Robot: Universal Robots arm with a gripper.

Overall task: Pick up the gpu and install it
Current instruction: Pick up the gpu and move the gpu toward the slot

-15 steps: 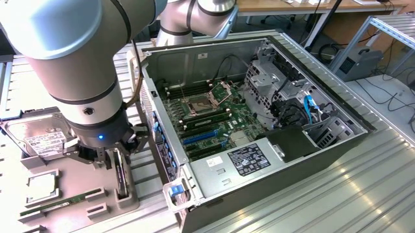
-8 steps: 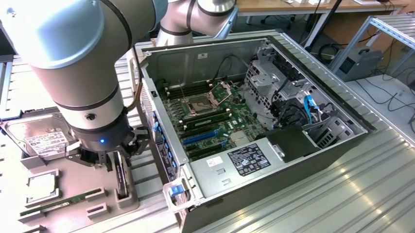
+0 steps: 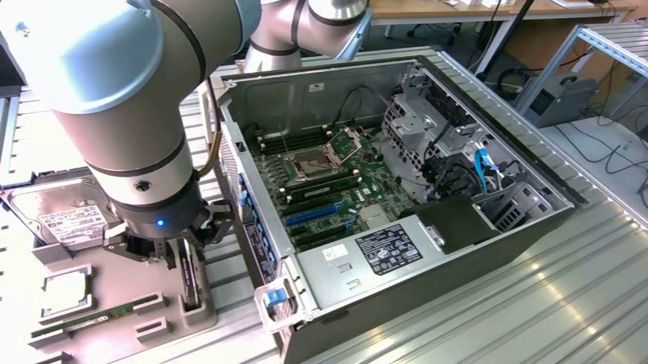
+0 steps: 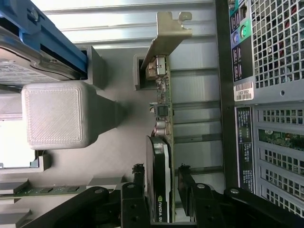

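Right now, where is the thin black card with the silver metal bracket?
The thin black gpu stands on edge in the grey plastic tray at the exterior view's left, beside the open black computer case, right under the end effector.

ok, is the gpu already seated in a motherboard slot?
No, the gpu stands on edge in the gray holder outside the computer case, with the gripper straddling it.

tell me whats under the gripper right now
The gpu stands on edge in a grey holder, between the open gripper's fingers. The card and the holder's walls cover whatever lies beneath it.
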